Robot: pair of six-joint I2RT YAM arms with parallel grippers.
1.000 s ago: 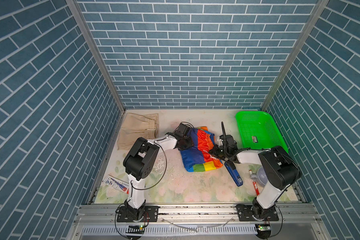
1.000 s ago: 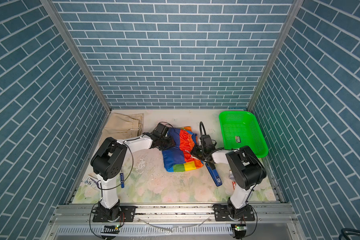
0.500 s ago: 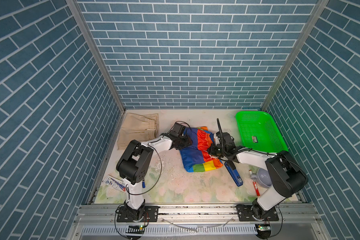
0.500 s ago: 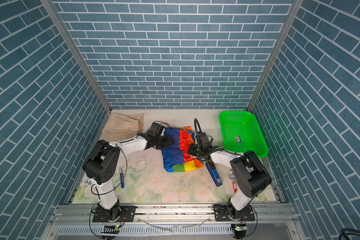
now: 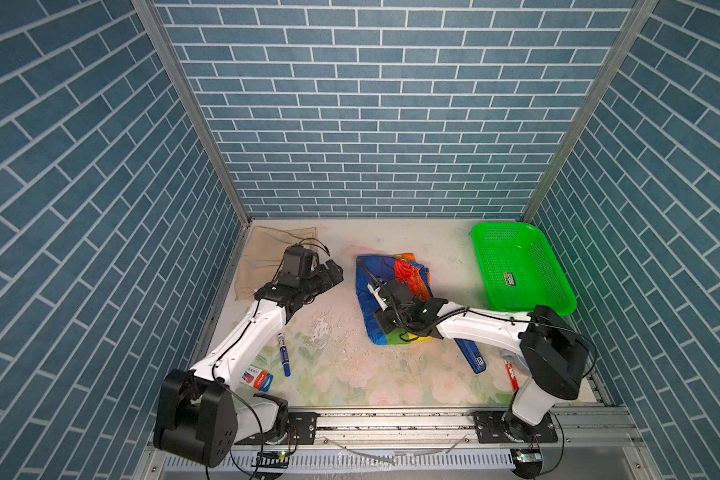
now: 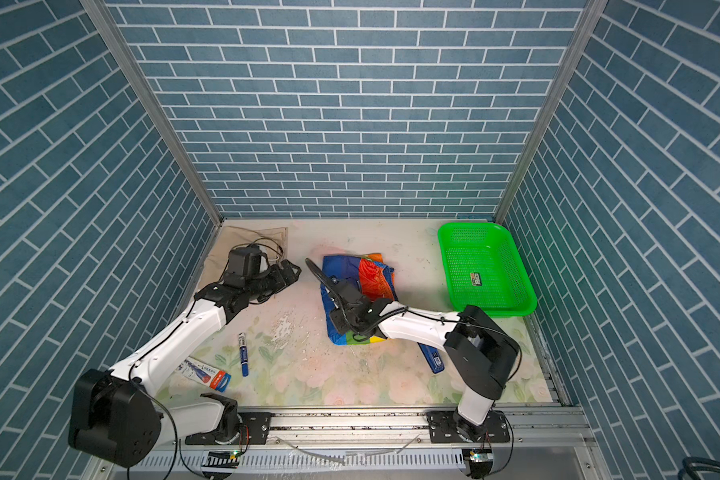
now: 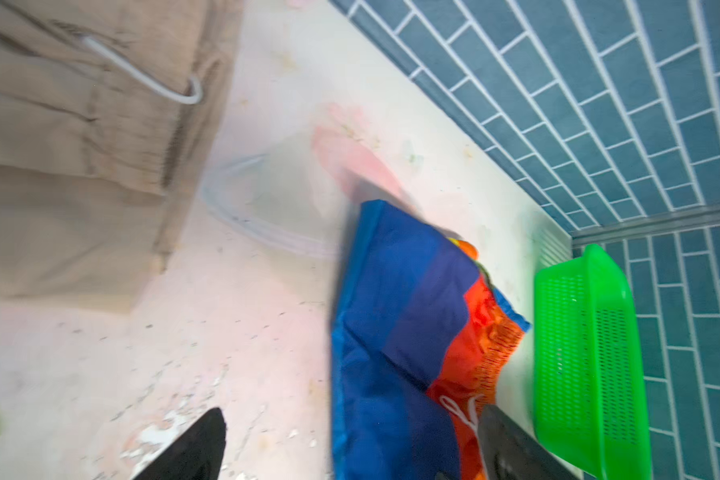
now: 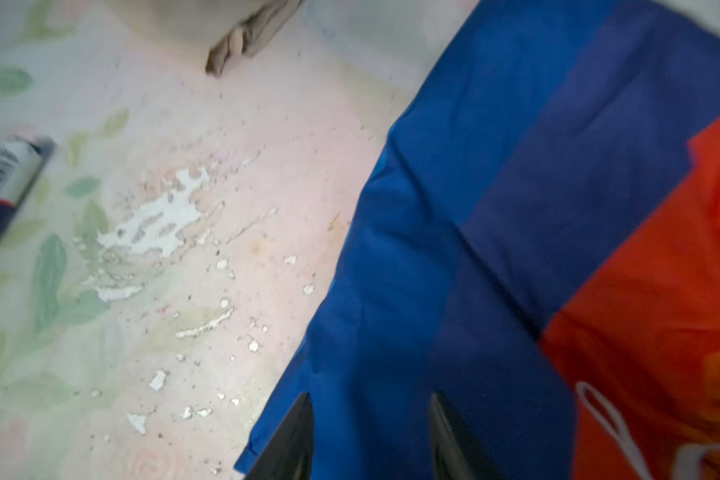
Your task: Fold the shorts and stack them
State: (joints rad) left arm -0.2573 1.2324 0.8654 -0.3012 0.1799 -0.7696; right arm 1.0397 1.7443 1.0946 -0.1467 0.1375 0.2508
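Note:
The rainbow-striped shorts lie folded mid-table, blue side up along their left edge. The beige shorts lie flat in the back left corner, their white drawstring showing in the left wrist view. My left gripper hangs wide open just left of the rainbow shorts, holding nothing. My right gripper reaches across the rainbow shorts and stands open over their blue left part, nothing between its fingers.
A green mesh basket stands at the back right. A blue marker and a small packet lie front left. A blue flat item and a red pen lie front right under the right arm.
Both grippers have opened and let go of the rainbow shorts. The right gripper moved left across the shorts; the left gripper drew back to the left.

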